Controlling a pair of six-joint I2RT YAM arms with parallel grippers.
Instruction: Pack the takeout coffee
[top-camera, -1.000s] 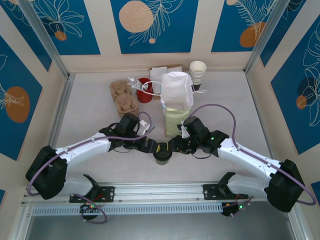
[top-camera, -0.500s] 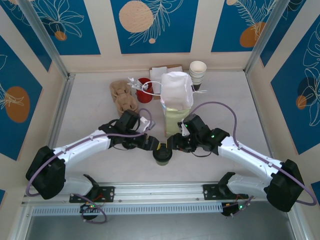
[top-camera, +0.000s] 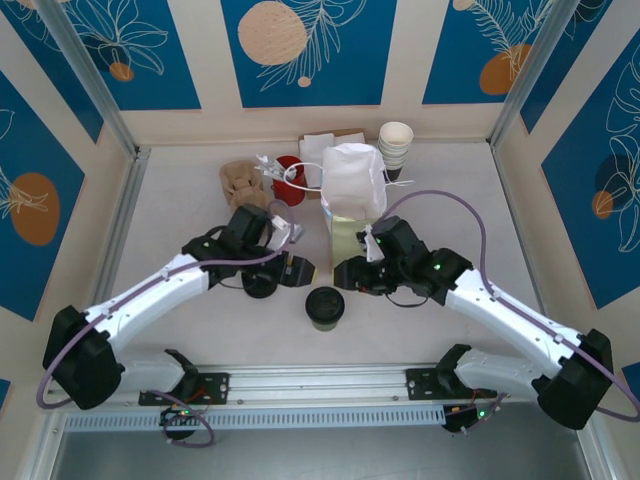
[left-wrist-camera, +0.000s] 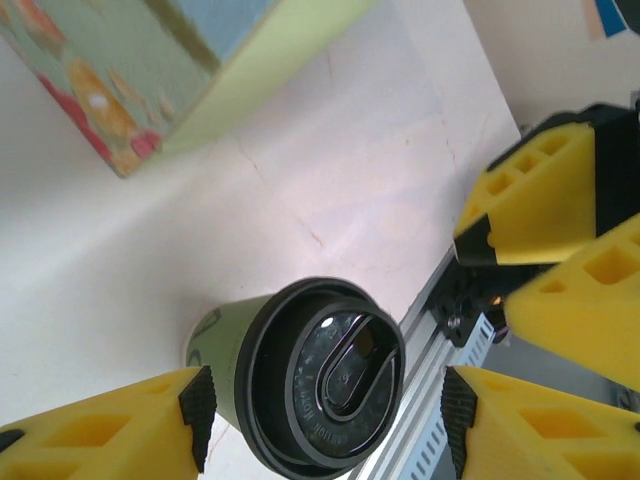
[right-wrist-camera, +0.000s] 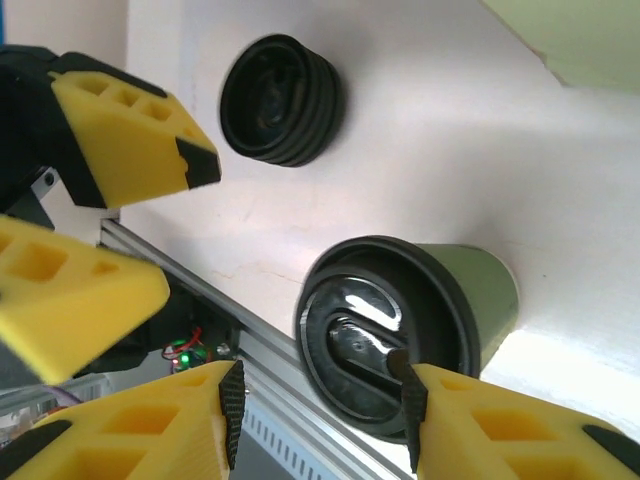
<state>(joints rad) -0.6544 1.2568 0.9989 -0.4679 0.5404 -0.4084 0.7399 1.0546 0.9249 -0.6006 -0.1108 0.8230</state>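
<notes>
The table (top-camera: 450, 200) is a pale slab closed in by panel walls on three sides, with a metal rail along its near edge.

The left arm (top-camera: 150, 295) reaches in from the near left corner and the right arm (top-camera: 500, 310) from the near right corner. Both point toward the middle of the table.

A paper bag (top-camera: 345, 240), light green with a white top, stands upright at the middle of the table, toward the far edge.

At the far edge, left of the bag:
- brown cardboard carriers (top-camera: 240, 180)
- a red cup (top-camera: 289, 182)
- white napkins (top-camera: 322, 148)

A stack of cream cups (top-camera: 396, 148) stands at the far edge, just right of the bag.

The left claw (top-camera: 298, 270) is open and holds nothing. In the left wrist view its yellow fingers (left-wrist-camera: 100, 430) stand wide apart. The right claw (top-camera: 345, 275) is likewise open and empty, with its fingers (right-wrist-camera: 520, 430) spread. The two claws face each other just in front of the bag, with a small gap between them.

The takeout coffee (top-camera: 325, 306) stands upright on the table at the centre, close to the near edge. It sits just nearer the rail than the gap between the claws, and neither claw touches it. Its black lid is seated on the olive-green cup.

A low stack of black lids (top-camera: 260, 285) lies left of the takeout coffee, beneath the left arm's wrist.
</notes>
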